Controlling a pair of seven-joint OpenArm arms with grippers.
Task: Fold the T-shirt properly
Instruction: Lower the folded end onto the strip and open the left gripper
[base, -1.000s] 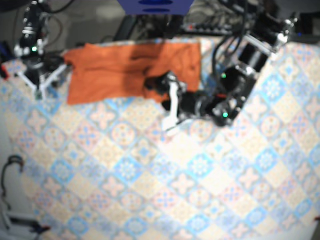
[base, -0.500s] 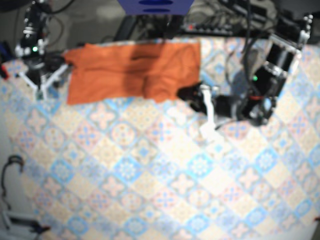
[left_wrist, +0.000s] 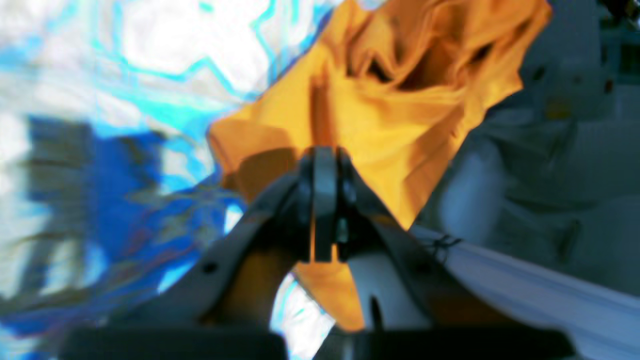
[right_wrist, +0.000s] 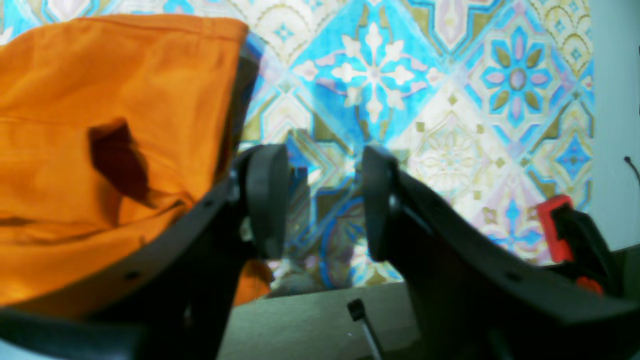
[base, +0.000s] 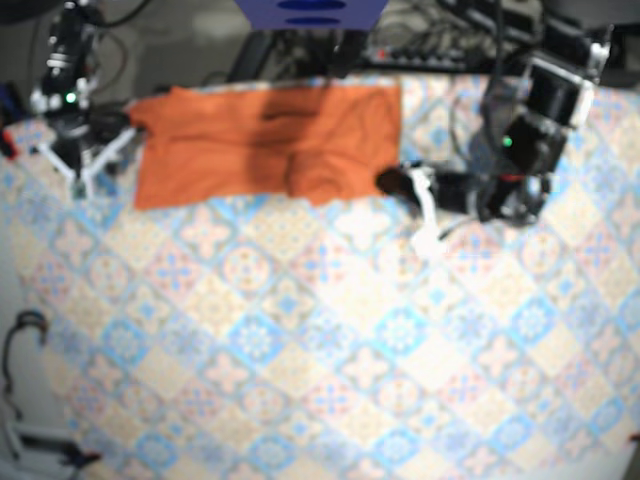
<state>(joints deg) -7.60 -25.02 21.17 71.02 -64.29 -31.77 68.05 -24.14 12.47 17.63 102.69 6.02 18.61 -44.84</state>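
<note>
- On my overhead feed, a patterned tablecloth (base: 330, 350) of blue, orange and cream tiles covers the whole table.
- A dark blue box-like thing (base: 310, 12) sits past the far edge, cut off by the frame, so I cannot say what it is.
- A tangle of black cables (base: 440, 45) lies just beside it, off the cloth.
- A dark cable loop (base: 25, 330) hangs off the near left side.
- On my right wrist feed, a red clip (right_wrist: 555, 227) shows at the cloth's edge.
</note>
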